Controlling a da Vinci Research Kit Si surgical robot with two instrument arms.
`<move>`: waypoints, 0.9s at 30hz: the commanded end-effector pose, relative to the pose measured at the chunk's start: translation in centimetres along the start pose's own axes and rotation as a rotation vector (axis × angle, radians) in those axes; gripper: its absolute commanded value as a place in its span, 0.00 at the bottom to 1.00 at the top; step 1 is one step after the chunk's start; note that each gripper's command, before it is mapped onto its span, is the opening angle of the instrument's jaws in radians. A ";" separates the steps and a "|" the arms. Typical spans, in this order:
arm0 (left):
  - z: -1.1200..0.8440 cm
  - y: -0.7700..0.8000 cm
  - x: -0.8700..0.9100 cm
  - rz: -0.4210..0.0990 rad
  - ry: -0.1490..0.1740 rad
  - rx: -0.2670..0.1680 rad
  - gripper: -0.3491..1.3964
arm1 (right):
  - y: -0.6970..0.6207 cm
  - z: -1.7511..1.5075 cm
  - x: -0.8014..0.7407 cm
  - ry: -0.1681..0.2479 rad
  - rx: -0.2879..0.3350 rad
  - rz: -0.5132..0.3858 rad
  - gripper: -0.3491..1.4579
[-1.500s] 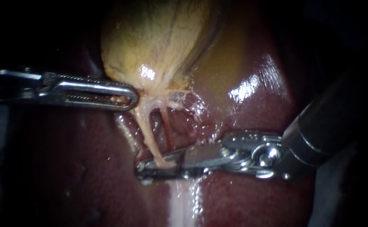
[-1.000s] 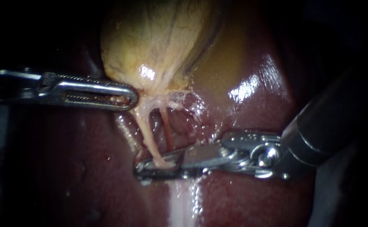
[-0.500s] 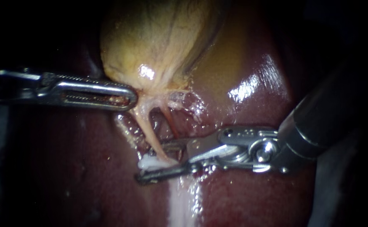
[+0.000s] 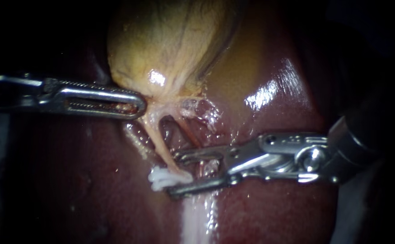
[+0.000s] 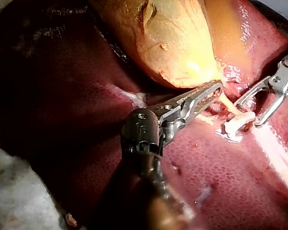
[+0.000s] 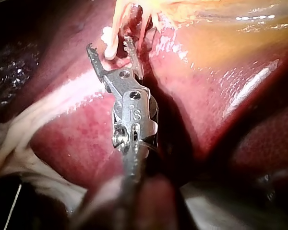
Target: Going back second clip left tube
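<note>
From where I stood, the right instrument (image 4: 175, 175) had its jaws spread, with a clear gap between them, and they gripped nothing. The white clip (image 4: 161, 177) sat across the lower end of the left tube (image 4: 159, 140), just ahead of the jaw tips and closest to the lower one. The tube's pale end came down between the two tips, and the jaws did not close on it. The right wrist view agreed: the clip (image 6: 106, 34) lay just beyond the open tips, and the tube ran on from them toward the gallbladder (image 4: 170, 45). The thinner, reddish right tube (image 4: 188, 133) ran beside the left one and passed behind the upper jaw (where it ended I could not make out).

The left instrument (image 4: 139, 105) lay apart from the clip. Its jaws were pressed together, pinching the tissue at the gallbladder's narrow lower end, right where the two tubes started. In the left wrist view the pale tube led from beside those jaw tips down to the clip. Under both instruments lay the wet, dark red liver (image 4: 269, 212), with a pale streak (image 4: 197, 221) running off below the right instrument's lower jaw.
</note>
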 end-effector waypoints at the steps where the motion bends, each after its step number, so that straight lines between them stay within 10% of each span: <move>1: 0.00 0.00 0.00 0.000 0.000 0.000 0.00 | -0.01 -0.06 0.02 0.000 0.002 -0.002 0.47; 16: 0.01 0.00 0.00 0.000 0.000 0.000 0.00 | -0.02 -1.02 0.43 0.010 -0.020 -0.114 0.47; 27: 0.07 -0.05 0.04 -0.001 0.002 0.002 0.00 | -0.03 -1.15 0.48 0.011 -0.027 -0.150 0.47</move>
